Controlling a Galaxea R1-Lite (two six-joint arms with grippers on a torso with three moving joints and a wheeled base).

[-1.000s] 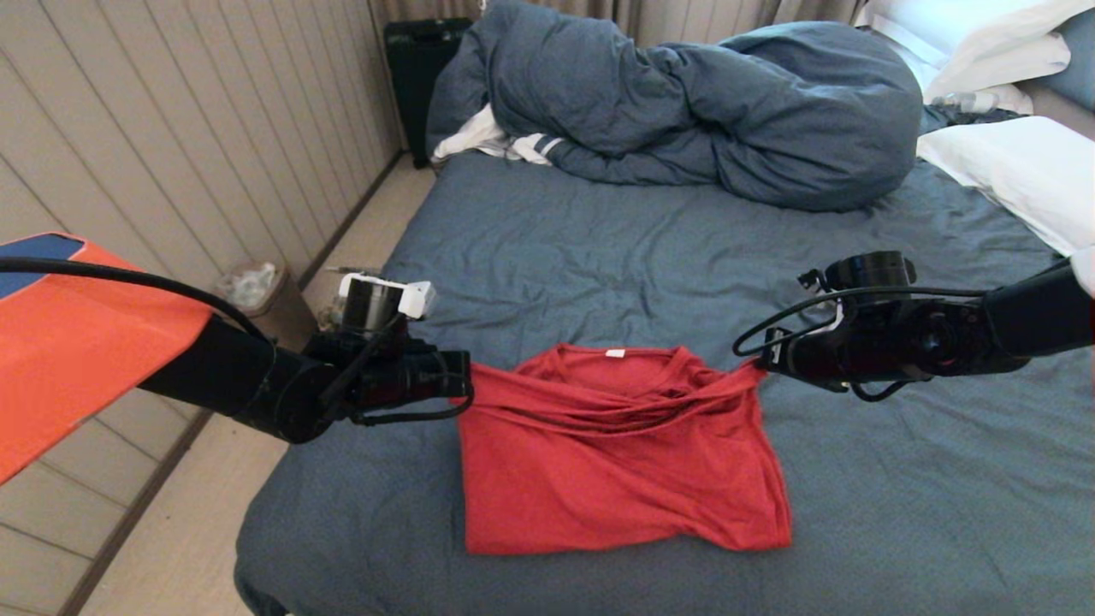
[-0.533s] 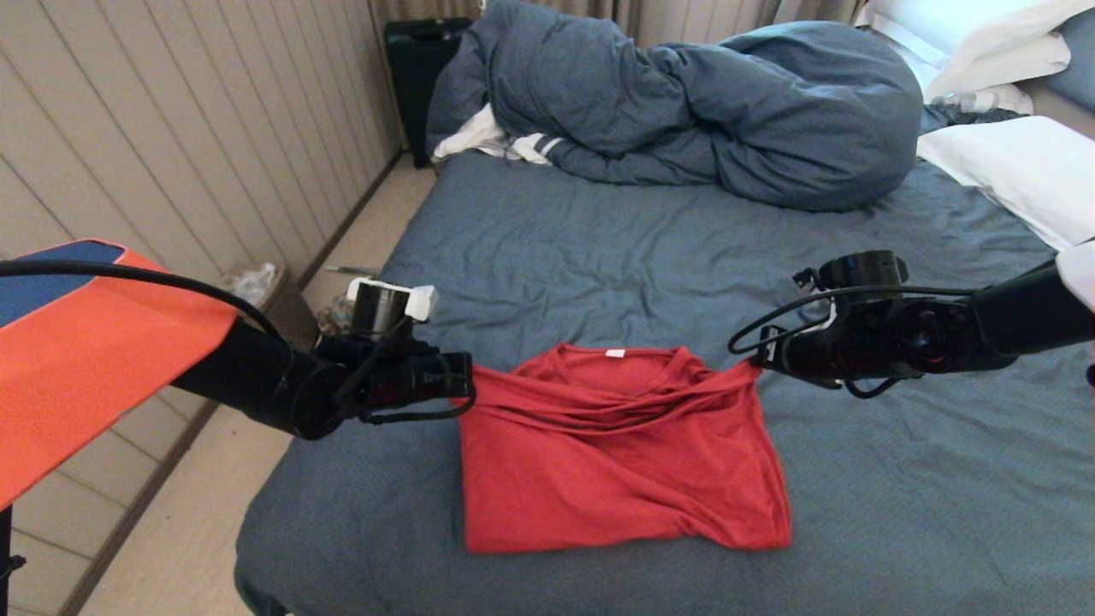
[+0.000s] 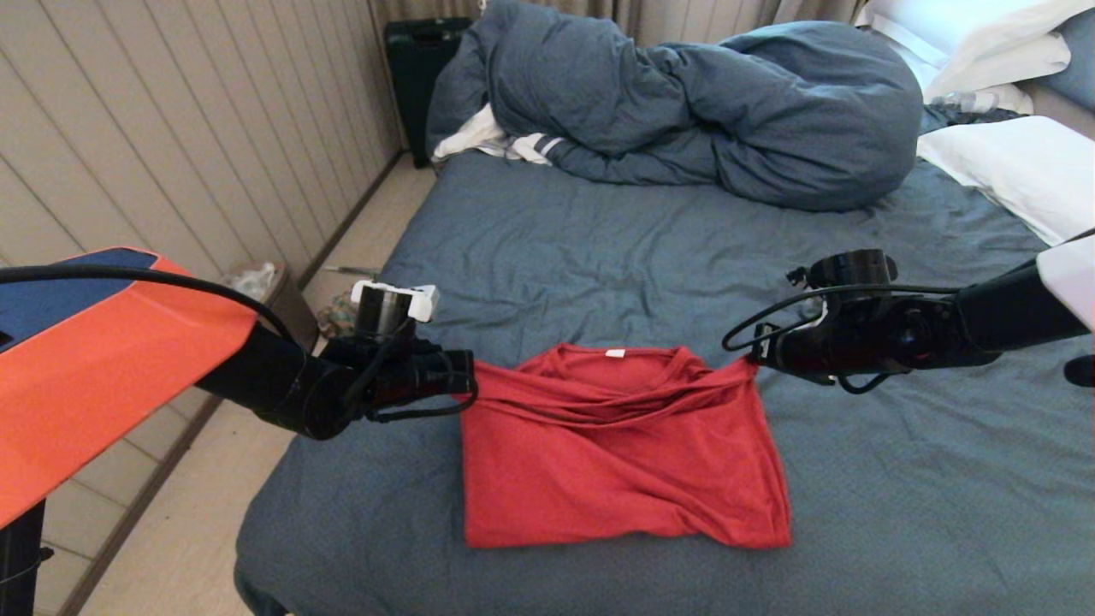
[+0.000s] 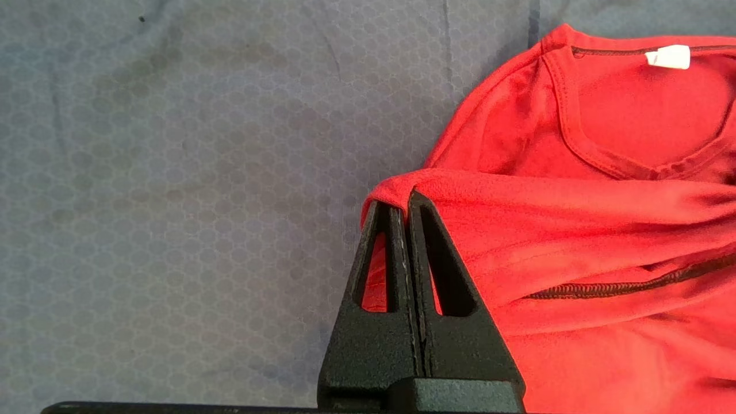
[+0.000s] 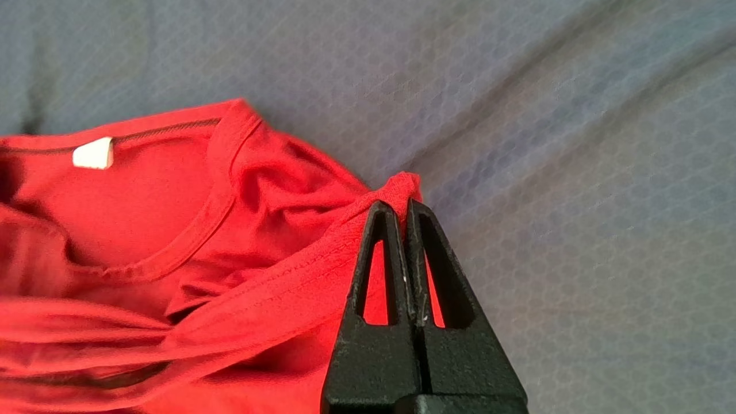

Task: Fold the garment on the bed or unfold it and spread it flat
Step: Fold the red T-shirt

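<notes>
My left claw [image 3: 470, 382] is clamped tight on one corner of the red garment [image 3: 616, 462] and my right claw [image 3: 754, 359] is pinched just as tight on the opposite corner — the folded edge is stretched between them. The garment lies on the near part of the bed [image 3: 599, 257], collar label up, well apart from the bunched duvet [image 3: 684, 111].

Pale panelled wall [image 3: 171, 128], light floor [image 3: 180, 547], a small bin [image 3: 265, 295] beside it.
</notes>
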